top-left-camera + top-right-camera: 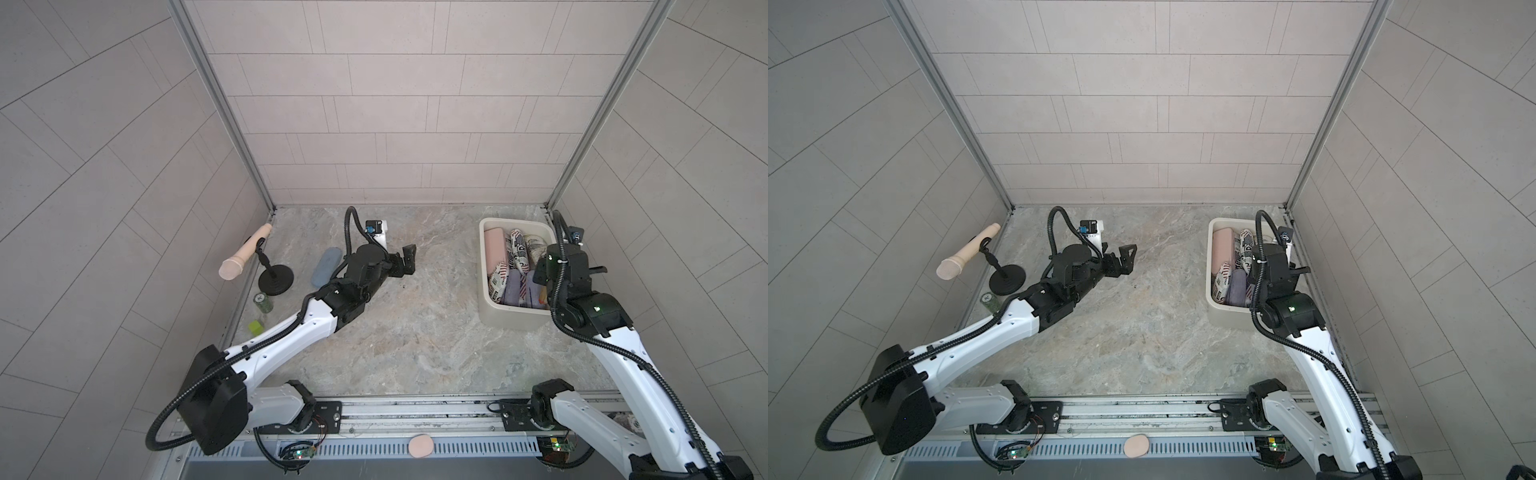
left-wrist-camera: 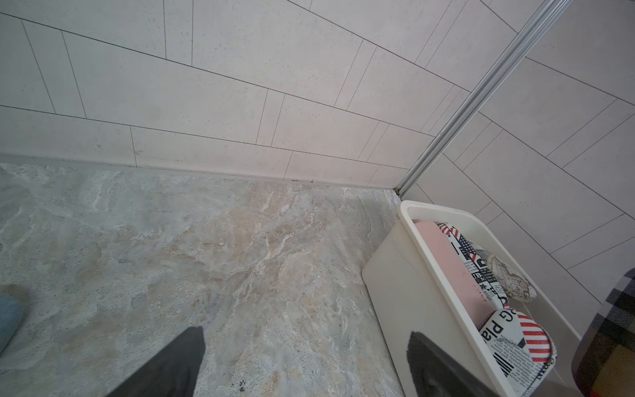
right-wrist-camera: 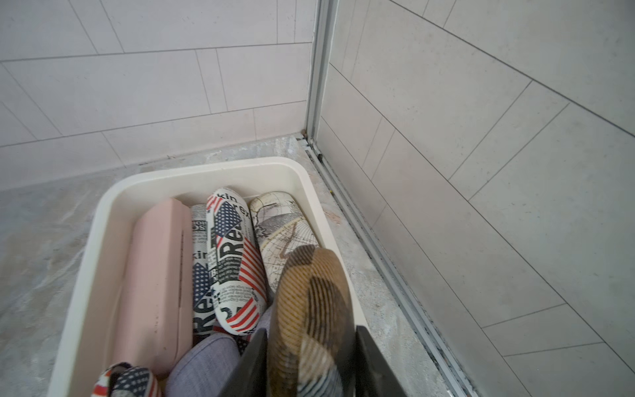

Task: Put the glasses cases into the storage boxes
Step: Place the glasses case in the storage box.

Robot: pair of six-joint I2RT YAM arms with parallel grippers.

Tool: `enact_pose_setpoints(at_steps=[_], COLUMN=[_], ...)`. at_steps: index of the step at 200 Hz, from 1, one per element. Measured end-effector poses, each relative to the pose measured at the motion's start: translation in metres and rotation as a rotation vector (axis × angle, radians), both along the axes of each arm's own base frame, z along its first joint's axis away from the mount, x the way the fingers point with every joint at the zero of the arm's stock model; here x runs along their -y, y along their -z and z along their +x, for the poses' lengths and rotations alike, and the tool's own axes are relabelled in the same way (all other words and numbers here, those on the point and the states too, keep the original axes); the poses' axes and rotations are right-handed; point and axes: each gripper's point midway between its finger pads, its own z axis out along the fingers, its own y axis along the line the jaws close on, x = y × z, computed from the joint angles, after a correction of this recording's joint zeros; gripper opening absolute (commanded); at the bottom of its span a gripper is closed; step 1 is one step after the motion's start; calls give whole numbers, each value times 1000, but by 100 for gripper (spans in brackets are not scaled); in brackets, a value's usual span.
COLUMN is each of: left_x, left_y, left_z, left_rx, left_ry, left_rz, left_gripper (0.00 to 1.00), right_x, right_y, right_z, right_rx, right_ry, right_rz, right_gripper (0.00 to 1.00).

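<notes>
Placing step: right gripper [image 3: 311, 331] pinches a plaid case [image 3: 309, 288] over the crowded storage box [image 3: 113, 206] — lowering and release should follow; left gripper [image 1: 405, 259], jaws spread and empty, stands near the blue case [image 1: 326, 266] outside it.

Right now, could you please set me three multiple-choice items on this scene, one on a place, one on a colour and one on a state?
1. Where does the blue-grey oblong fabric glasses case lie?
A. inside the cream-white rectangular plastic tub
B. on the marbled tabletop beside the left arm
C. propped against the back wall

2. What colour is the flat hard glasses case along the tub's long wall?
A. green
B. black
C. pink

3. What is the right pincer doing?
A. shut on the tan plaid oval glasses case over the tub
B. open and empty
C. pressed on the tabletop

Key: 1 B, a top view shows it lying there; 2 C, the right wrist view shows pink; 3 A, the case sits clamped in it.
</notes>
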Motion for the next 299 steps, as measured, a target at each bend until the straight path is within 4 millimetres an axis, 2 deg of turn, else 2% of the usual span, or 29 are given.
enact_pose_setpoints(at_steps=[44, 83, 115, 133, 173, 216, 245, 261, 299], left_x=[0, 1, 0, 0, -1, -13, -35, -54, -111], left_y=[1, 5, 8, 8, 12, 23, 33, 43, 85], left_z=[0, 2, 2, 2, 4, 11, 32, 50, 92], left_rx=[-2, -10, -15, -16, -22, -59, -106, -149, -297], left_ry=[1, -2, -8, -8, -18, -71, -162, -230, -363], left_rz=[2, 9, 16, 17, 27, 78, 131, 168, 286], left_gripper=[100, 100, 100, 100, 100, 100, 100, 100, 100], right_x=[11, 6, 4, 4, 3, -4, -13, -22, -49], right_y=[7, 30, 55, 61, 58, 41, 39, 37, 16], right_z=[1, 4, 2, 0, -1, 6, 11, 14, 17], right_rx=[-32, -121, -170, -182, -174, -128, -110, -103, 2], right_ry=[42, 26, 29, 33, 31, 2, -39, -78, -213], right_rz=[-65, -80, -66, -60, -44, -10, 26, 60, 181], right_gripper=[15, 19, 30, 44, 55, 56, 57, 72, 87])
